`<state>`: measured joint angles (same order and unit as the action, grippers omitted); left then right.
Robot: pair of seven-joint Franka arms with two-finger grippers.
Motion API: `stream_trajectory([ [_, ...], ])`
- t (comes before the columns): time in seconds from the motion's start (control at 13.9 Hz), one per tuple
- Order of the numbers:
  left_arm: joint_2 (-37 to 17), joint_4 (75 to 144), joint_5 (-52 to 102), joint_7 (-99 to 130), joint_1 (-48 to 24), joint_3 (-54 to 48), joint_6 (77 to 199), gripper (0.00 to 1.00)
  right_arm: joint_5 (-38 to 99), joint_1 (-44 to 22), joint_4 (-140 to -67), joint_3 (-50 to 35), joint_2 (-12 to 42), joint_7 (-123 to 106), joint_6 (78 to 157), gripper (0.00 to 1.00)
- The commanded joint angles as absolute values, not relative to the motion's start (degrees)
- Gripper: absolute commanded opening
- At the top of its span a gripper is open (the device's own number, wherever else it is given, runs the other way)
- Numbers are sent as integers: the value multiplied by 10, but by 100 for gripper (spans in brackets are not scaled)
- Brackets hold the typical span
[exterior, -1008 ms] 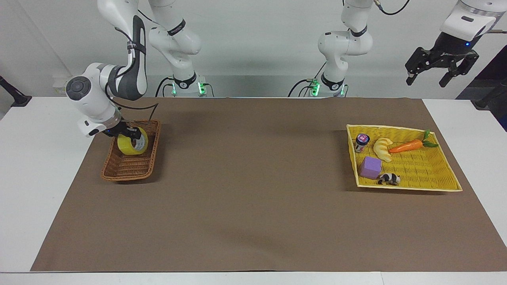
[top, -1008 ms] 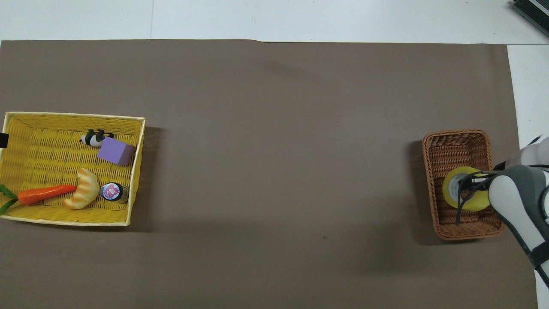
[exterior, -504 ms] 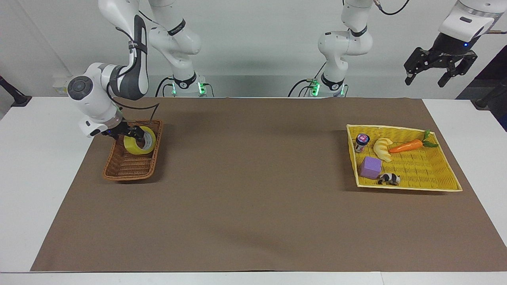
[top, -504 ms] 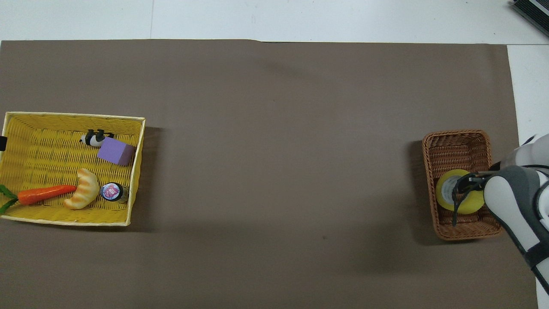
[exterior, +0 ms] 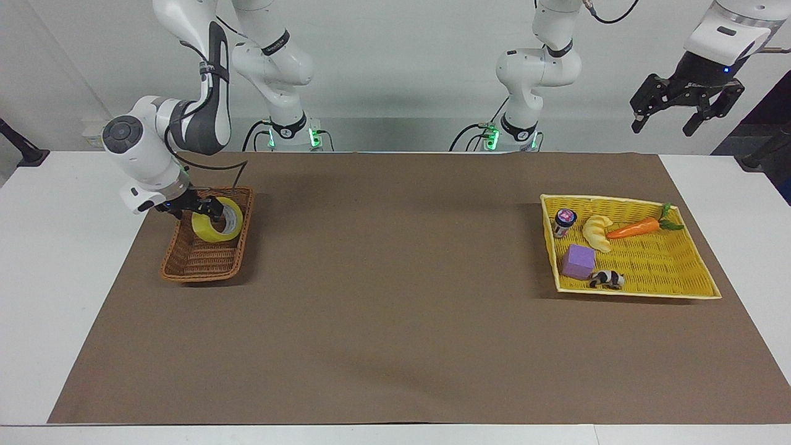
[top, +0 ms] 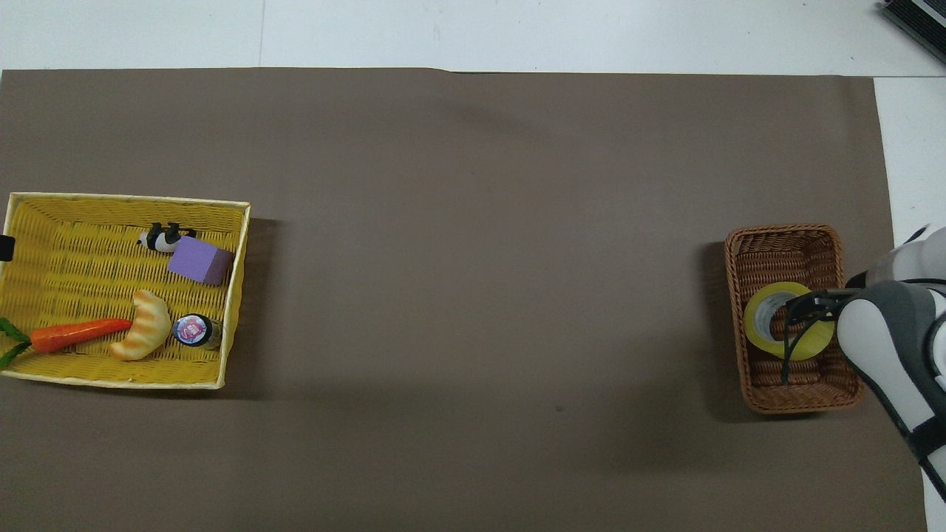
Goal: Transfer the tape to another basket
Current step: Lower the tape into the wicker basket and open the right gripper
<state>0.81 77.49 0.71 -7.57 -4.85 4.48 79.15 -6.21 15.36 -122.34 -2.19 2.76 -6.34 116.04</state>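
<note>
I judged the wide roll of translucent yellow packing tape (exterior: 217, 220), resting in the narrow brown woven wicker basket (exterior: 204, 256), light, stiff and slick, best pinched across its wall by the right gripper (exterior: 199, 209), whose jaws stood apart.

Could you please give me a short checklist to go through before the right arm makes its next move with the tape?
1. Tape inside the brown wicker basket: ok.
2. Right gripper released: ok, open at the roll.
3. Whether its fingers are clear of the tape: cannot tell.
4. Basket flat on the brown mat: ok.
5. Left gripper out of the way: ok, open and raised, waiting past the yellow tray.
</note>
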Motion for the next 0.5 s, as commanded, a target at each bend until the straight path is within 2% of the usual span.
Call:
stream_trajectory([
  [0.0, 21, 788, -2, -81, -44, 40, 789, 100, -73, 159, -1223, -27, 14, -76, 1153, 100],
  [0.22, 21, 789, -2, -81, -44, 40, 789, 100, -34, 165, -1228, -27, 13, -92, 1158, 100],
  [0.43, 21, 789, -2, -81, -44, 40, 789, 100, 23, 202, -1230, -25, 7, -242, 1153, 100],
])
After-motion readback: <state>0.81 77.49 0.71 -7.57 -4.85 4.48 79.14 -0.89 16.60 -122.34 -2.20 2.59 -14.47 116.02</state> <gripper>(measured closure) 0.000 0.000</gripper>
